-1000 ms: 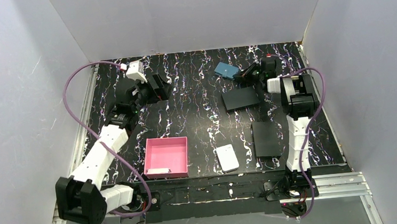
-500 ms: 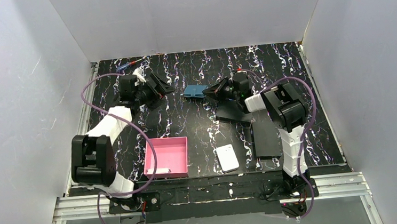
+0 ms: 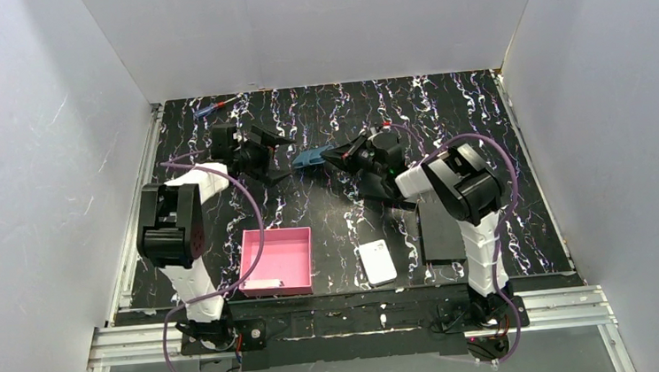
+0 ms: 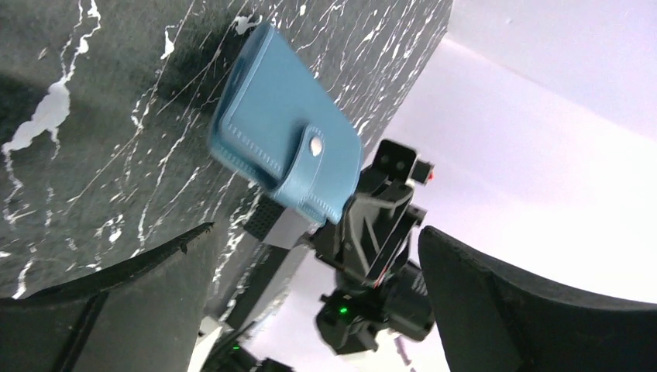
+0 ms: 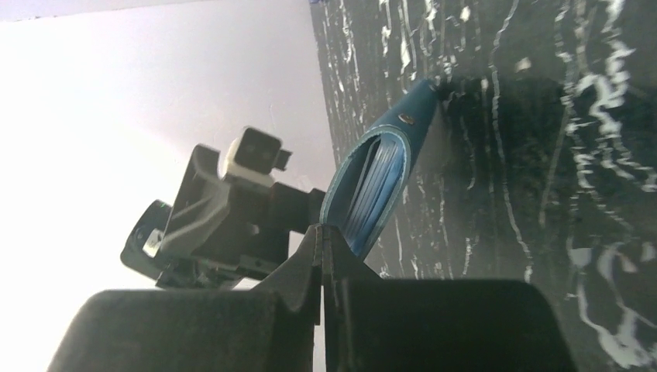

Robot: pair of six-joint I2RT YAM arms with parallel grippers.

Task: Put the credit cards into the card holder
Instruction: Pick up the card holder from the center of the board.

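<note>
- Toward the far edge of the desk (image 3: 443, 97), mid-width: card holder (image 3: 309, 157), strap snapped, pinched at one end by my right gripper (image 3: 334, 157), jaws clamped tight on it.
- Left gripper (image 3: 278, 159) spread wide, empty, facing the holder, just beside it.

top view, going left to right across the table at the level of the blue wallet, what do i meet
left end effector, open → card holder → right end effector, shut on the card holder's edge
</note>
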